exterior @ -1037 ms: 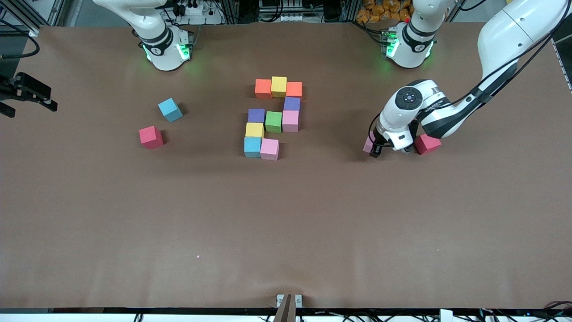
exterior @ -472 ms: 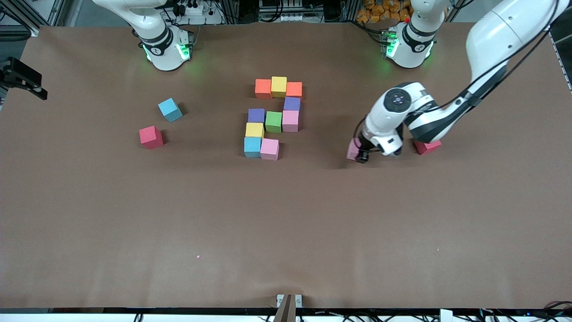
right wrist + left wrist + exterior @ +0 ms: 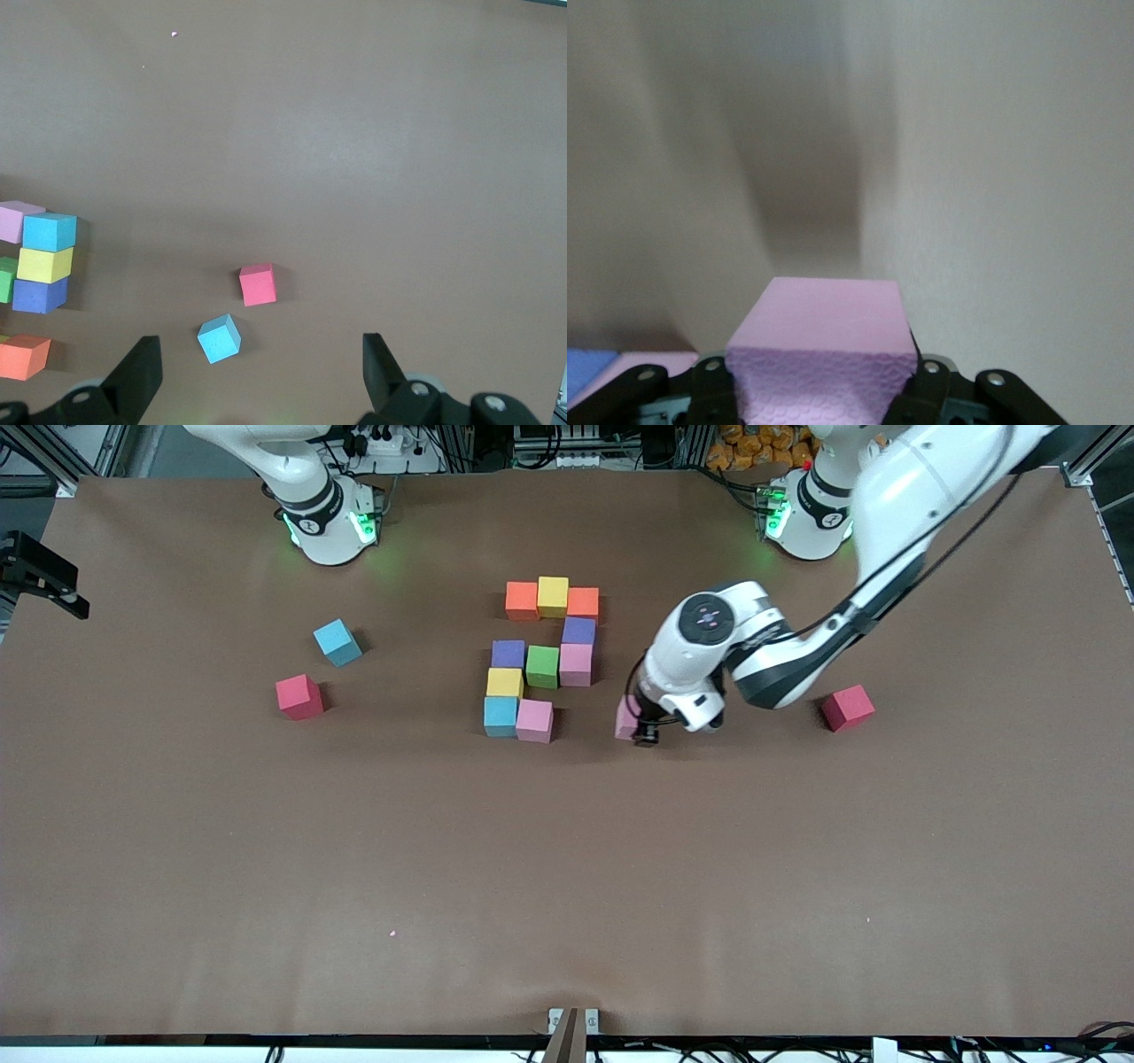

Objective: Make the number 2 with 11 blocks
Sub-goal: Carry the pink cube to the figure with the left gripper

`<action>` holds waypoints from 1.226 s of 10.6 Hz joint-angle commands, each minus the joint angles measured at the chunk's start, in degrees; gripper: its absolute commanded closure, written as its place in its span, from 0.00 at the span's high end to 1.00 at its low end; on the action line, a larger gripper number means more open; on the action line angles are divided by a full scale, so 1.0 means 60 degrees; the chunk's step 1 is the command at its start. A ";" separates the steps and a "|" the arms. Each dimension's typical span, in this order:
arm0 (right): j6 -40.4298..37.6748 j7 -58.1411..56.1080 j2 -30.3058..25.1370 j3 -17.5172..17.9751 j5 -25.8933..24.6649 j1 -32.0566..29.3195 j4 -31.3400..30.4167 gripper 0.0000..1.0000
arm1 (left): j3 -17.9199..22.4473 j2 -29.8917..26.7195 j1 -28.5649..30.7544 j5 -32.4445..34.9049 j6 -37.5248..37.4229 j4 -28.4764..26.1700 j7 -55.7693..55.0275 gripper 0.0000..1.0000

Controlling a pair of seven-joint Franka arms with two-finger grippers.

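My left gripper [image 3: 640, 731] is shut on a pink block [image 3: 626, 721], low over the table. In the left wrist view the pink block [image 3: 819, 345] fills the space between the black fingers [image 3: 713, 382]. It hangs a little apart from the grouped blocks [image 3: 542, 666], toward the left arm's end. The group has an orange, yellow, orange row, a purple one, a purple, green, pink row, a yellow one, then light blue [image 3: 500, 716] and pink [image 3: 534, 720] nearest the camera. My right gripper [image 3: 261, 376] waits open, high over the right arm's end.
A loose light blue cube [image 3: 337, 642] and a red cube [image 3: 299, 696] lie toward the right arm's end. Another red cube [image 3: 847, 708] sits toward the left arm's end. Brown table [image 3: 567, 868] stretches bare nearer the camera.
My left gripper has carried the pink block away from the red cube toward the grouped blocks. The right arm has shifted slightly at the table's edge.
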 commanded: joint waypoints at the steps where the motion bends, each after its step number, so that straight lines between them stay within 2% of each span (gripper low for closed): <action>1: -0.0155 -0.0014 0.0005 0.0021 -0.0029 0.0009 0.0124 1.00 | 0.1919 0.0386 -0.2372 -0.1245 -0.0245 0.1470 -0.0154 0.00; 3: -0.0155 -0.0014 0.0020 -0.0022 -0.0015 -0.0035 0.0124 1.00 | 0.2918 0.0593 -0.3635 -0.1950 -0.0245 0.2074 -0.0183 0.00; 4: -0.0155 0.0000 0.0020 -0.0008 0.0000 -0.0035 0.0124 1.00 | 0.3140 0.0593 -0.3974 -0.2098 -0.0245 0.2090 -0.0169 0.00; 8: -0.0155 0.0015 0.0064 -0.0008 0.0000 -0.0035 0.0110 1.00 | 0.3157 0.1148 -0.4372 -0.2085 -0.0245 0.2499 -0.0183 0.00; 13: -0.0126 0.0044 0.0049 0.0021 0.0014 -0.0006 0.0139 1.00 | 0.3288 0.1311 -0.4577 -0.2056 -0.0245 0.2573 -0.0184 0.00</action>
